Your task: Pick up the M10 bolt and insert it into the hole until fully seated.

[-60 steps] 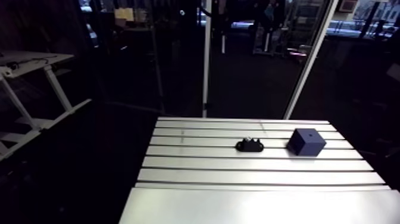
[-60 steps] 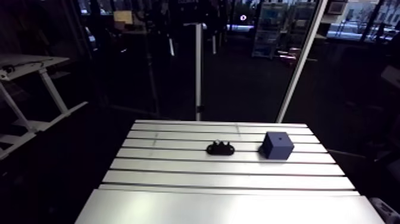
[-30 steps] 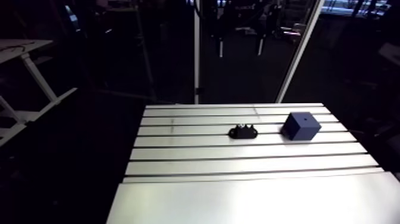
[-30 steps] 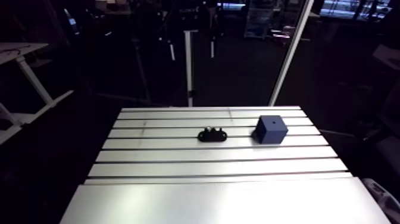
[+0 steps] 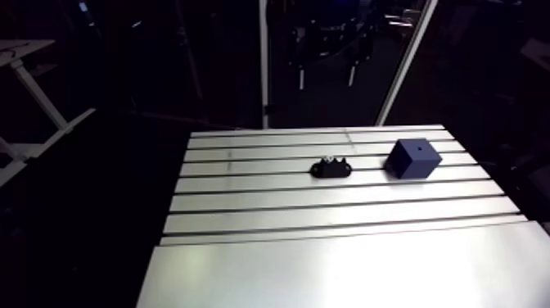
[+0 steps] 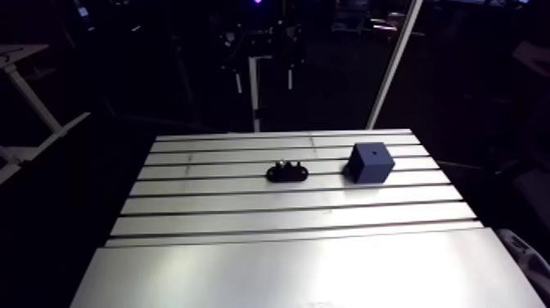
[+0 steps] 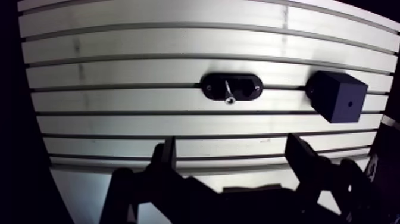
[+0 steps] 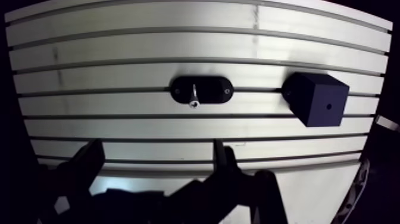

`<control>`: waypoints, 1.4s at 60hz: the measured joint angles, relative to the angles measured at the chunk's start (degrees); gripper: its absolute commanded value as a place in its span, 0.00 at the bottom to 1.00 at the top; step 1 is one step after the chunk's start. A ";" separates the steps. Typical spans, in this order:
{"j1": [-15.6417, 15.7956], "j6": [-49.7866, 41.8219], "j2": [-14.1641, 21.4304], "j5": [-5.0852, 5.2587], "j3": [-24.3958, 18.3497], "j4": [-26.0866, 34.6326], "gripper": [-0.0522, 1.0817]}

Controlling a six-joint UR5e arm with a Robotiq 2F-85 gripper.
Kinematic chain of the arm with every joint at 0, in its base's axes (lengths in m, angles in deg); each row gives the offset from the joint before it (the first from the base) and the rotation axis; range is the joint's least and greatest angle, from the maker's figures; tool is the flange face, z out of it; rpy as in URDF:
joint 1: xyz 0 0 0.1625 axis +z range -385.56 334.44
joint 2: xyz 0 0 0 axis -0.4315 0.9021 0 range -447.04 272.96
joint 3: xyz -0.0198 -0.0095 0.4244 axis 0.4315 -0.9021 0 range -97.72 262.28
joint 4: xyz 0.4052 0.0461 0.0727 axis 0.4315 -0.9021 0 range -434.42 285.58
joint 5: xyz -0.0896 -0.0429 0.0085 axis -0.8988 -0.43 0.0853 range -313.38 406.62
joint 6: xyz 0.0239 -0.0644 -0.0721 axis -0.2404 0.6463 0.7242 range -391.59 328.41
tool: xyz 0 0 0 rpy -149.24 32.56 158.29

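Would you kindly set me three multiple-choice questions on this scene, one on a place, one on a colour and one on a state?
1. The bolt sits: A in the black holder; B on a plate; C in a cup.
2. The block is: A red; B dark blue; C yellow.
3. The gripper is: A shut on the bolt; B shut on the block; C open.
Answers: A, its shank rises from the holder; B, the wrist view shows it dark blue; C, its fingers stand apart with only table between.
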 measured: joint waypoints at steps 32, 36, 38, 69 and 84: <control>-3.18 1.95 -2.90 2.56 3.65 -2.75 0.06; -3.41 1.98 -2.93 2.87 4.27 -2.81 0.06; -3.53 2.00 -2.95 3.00 4.60 -2.84 0.06; -4.73 2.28 -3.04 3.22 9.02 -6.97 0.06; -4.71 2.31 -3.74 3.36 9.73 -7.38 0.06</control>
